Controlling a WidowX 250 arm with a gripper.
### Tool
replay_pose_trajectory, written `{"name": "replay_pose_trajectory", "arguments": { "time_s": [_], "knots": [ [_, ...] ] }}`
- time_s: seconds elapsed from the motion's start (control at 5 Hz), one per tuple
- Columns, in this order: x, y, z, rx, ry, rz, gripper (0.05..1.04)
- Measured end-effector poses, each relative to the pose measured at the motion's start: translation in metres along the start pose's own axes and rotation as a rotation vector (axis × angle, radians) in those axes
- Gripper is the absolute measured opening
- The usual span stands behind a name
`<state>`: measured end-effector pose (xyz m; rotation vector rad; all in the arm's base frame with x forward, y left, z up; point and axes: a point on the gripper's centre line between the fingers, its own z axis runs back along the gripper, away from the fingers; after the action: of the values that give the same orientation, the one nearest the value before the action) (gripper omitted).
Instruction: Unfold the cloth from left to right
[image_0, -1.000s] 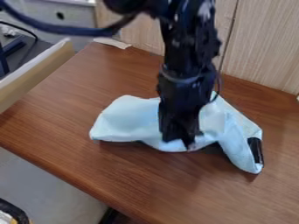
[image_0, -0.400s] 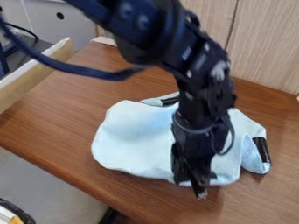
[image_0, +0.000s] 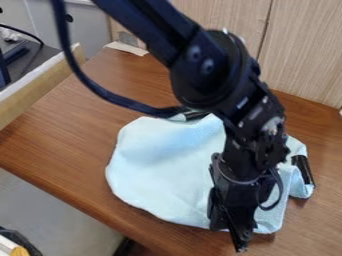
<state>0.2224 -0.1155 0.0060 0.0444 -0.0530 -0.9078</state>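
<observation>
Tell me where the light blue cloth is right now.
In the camera view, the light blue cloth lies mid-table on brown wood, near the front edge, its picture-right part beneath the black robot arm.

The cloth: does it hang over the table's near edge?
No, bare brown tabletop shows between the cloth and that edge.

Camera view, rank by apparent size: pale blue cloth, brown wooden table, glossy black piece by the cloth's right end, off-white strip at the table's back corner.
1. Brown wooden table
2. Pale blue cloth
3. Black piece, off-white strip: too alike to rank
</observation>
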Motion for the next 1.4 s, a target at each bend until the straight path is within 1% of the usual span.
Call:
{"name": "replay_pose_trajectory", "arguments": {
  "time_s": [0.2,0.4,0.6,0.8,1.0,1.2,1.4],
  "knots": [
    [0.004,-0.006,-0.004,0.01,0.014,-0.03,0.08],
    [0.004,-0.008,-0.001,0.025,0.041,-0.037,0.23],
    [0.005,-0.01,0.002,0.033,0.051,-0.047,0.464],
    [0.009,-0.009,0.012,0.049,0.04,-0.05,0.789],
    [0.008,-0.006,0.021,0.071,0.055,-0.047,0.996],
    [0.013,-0.003,0.035,0.087,0.031,-0.048,1.007],
    [0.023,-0.002,0.054,0.092,-0.042,-0.07,1.001]
  ]
}}
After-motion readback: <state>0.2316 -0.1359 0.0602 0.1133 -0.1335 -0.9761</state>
